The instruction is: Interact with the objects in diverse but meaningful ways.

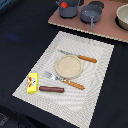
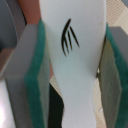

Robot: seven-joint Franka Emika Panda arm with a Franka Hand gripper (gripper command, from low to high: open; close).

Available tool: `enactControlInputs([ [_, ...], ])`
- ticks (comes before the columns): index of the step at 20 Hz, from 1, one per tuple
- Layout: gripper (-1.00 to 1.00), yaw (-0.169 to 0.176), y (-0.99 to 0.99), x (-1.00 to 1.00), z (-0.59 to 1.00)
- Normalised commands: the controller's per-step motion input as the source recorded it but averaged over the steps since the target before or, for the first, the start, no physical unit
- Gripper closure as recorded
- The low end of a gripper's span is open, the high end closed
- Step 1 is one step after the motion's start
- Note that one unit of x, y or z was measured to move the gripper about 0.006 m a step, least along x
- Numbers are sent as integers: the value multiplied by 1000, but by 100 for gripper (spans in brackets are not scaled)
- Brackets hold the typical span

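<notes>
The white fish [image 2: 70,65], marked with a black curved fin pattern, is filling the wrist view, and the jaws are gripping it: one green pad [image 2: 35,80] is pressing against one flat side and the other green pad [image 2: 114,60] is sitting against the opposite side, with the gripper [image 2: 74,75] closed around the toy. The fish itself is not showing in the exterior view, and neither is the arm.

On the striped placemat [image 1: 95,65] in the exterior view, the yellow block [image 1: 32,82] is lying near the corner at the exterior view's left, and the brown sausage stick [image 1: 51,89] is lying just beside it. The tan plate [image 1: 68,66] is sitting at the middle of the placemat, between an orange-handled knife [image 1: 80,57] farther from the camera and an orange-handled fork [image 1: 65,81] nearer to it.

Farther back, a brown board [image 1: 107,31] is carrying a dark grey pot [image 1: 69,9] with a red tomato [image 1: 64,4] sitting in it, a grey pan [image 1: 91,14] and a pale bowl [image 1: 123,16]. All of this is resting on the dark table [image 1: 20,40].
</notes>
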Motion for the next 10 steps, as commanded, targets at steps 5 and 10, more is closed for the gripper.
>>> enactControlInputs([
  [5,100,-2,527,832,146],
  [10,100,-1,551,805,146],
])
